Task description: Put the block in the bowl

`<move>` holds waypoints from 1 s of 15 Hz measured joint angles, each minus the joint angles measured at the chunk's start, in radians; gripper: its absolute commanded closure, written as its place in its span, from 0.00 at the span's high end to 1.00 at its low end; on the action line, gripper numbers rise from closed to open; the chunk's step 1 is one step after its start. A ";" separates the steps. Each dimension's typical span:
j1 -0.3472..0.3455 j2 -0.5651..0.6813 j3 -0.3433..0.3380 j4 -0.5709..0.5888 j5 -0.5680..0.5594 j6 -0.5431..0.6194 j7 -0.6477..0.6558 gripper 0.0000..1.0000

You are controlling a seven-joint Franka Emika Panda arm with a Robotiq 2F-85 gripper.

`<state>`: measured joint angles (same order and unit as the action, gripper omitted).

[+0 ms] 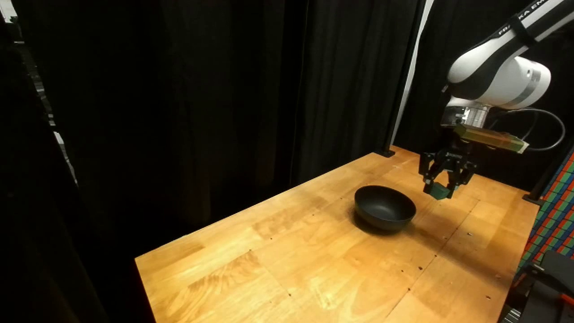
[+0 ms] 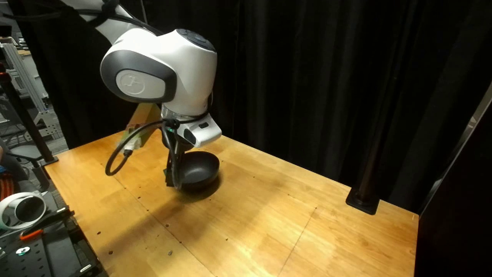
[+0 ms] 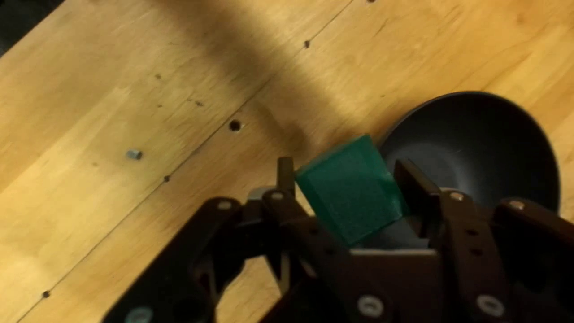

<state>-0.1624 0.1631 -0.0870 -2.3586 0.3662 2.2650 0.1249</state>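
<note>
The teal-green block [image 3: 352, 193] is being grasped by the claw [image 3: 351, 183], and both are being held in the air above the wooden desk [image 1: 323, 255]. In the wrist view, the block is being squeezed between the two fingers [image 3: 285, 172]; it is being held askew, with two of its corners pointing toward them. The black bowl [image 3: 484, 134] is being carried upright by the desk, near the block. In an exterior view, a gap is being shown between the bowl [image 1: 385, 208] and the block [image 1: 439, 191], while in the wrist view a part of the bowl's rim is being covered by the block and by one finger. In an exterior view, one side of the bowl [image 2: 201, 169] is being hidden by the claw. A small grey piece [image 3: 133, 154] is also being carried by the desk, well apart from the bowl. Behind the desk, black curtains [image 2: 292, 96] are being seen.
</note>
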 measured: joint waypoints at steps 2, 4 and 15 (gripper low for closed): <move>0.028 -0.006 0.032 -0.008 0.067 0.000 -0.002 0.32; 0.057 -0.002 0.061 -0.009 0.120 0.013 -0.006 0.32; 0.110 0.110 0.105 0.030 0.160 0.243 -0.007 0.96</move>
<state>-0.0522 0.2730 0.0182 -2.3290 0.5263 2.5079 0.1183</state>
